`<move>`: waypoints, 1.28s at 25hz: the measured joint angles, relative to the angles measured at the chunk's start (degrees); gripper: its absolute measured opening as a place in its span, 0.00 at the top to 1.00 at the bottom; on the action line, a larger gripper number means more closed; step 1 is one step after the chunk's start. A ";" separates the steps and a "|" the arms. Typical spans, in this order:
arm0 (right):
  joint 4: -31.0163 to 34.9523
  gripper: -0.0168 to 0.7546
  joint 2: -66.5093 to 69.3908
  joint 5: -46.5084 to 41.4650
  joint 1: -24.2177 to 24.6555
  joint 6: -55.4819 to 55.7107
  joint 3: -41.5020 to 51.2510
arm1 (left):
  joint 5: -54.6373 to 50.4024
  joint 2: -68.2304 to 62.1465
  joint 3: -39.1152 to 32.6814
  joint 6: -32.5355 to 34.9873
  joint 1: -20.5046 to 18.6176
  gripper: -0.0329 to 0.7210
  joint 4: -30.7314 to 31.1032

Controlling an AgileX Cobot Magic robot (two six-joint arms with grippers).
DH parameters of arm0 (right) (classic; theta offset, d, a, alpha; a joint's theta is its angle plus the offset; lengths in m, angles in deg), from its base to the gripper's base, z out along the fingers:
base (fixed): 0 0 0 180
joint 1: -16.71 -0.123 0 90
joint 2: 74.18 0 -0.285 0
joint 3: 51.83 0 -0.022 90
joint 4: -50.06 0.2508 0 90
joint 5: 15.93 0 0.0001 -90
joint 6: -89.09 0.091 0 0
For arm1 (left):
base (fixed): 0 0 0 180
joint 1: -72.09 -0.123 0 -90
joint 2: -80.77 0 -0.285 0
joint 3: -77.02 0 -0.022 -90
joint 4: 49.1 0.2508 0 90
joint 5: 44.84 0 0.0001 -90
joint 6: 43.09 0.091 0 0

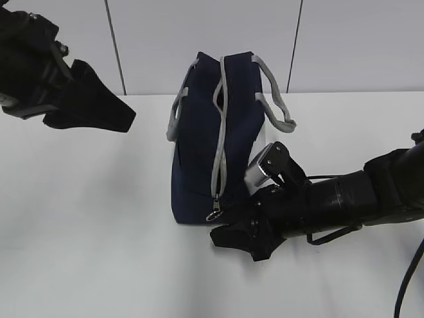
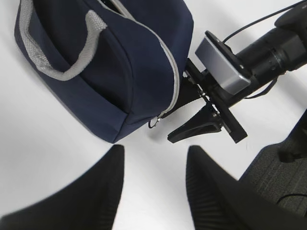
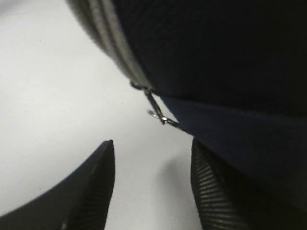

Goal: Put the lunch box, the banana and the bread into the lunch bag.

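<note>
Evidently, the zipper pull was being lined up for a grasp by the right gripper [image 1: 232,240].

The lunch bag [image 1: 199,165] was stood on the white table [image 1: 86,232], its grey zipper [image 1: 222,132] run over the top and down the near end, where the metal ring pull [image 1: 213,214] was hung low, just beside the right gripper; the jaws were spread apart and nothing was gripped, which was judged to suit a closing move onto the ring. The left gripper [image 1: 99,109] was held raised and well apart, jaws likewise parted and empty, probably kept clear until needed. In the right wrist view the ring [image 3: 156,108] was shown ahead of the 2 fingertips [image 3: 91,187], untouched. In the left wrist view a strap handle [image 2: 57,52] was seen lying against the bag's side. The lunch box, banana and bread were not seen in any view.
</note>
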 joint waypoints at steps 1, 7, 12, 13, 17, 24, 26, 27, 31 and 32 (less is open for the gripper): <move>0.00 0.48 0.00 -0.32 0.00 0.00 0.00 | 0.00 0.00 0.00 0.00 0.00 0.54 0.08; 0.00 0.48 0.00 -1.91 0.00 0.00 -0.22 | -0.05 0.00 0.00 0.00 0.00 0.54 0.50; 0.00 0.48 0.00 -1.91 0.00 -0.11 -0.21 | -0.05 0.00 0.00 0.00 0.00 0.54 0.84; 0.00 0.48 0.00 -1.91 0.00 -0.11 -0.21 | -0.05 0.00 0.00 0.00 0.00 0.54 0.85; 0.00 0.48 0.39 -2.14 0.00 -0.11 -1.32 | -0.05 0.00 0.00 0.00 0.00 0.54 0.90; 0.00 0.48 1.42 -2.35 0.00 -0.20 -2.34 | -0.15 0.00 0.00 0.00 0.00 0.54 0.90; 0.00 0.48 1.42 -2.35 0.00 -0.20 -2.34 | -0.30 0.00 0.00 0.00 0.00 0.54 0.91; 0.00 0.48 1.42 -2.35 0.00 -0.20 -2.34 | -0.35 0.00 0.00 0.00 0.00 0.54 0.91; 0.00 0.48 1.42 -2.35 0.00 -0.20 -2.34 | -0.43 0.00 0.00 0.00 0.00 0.54 0.91; 0.00 0.48 1.42 -2.35 0.00 -0.20 -2.34 | -0.43 0.00 0.00 0.00 0.00 0.54 0.91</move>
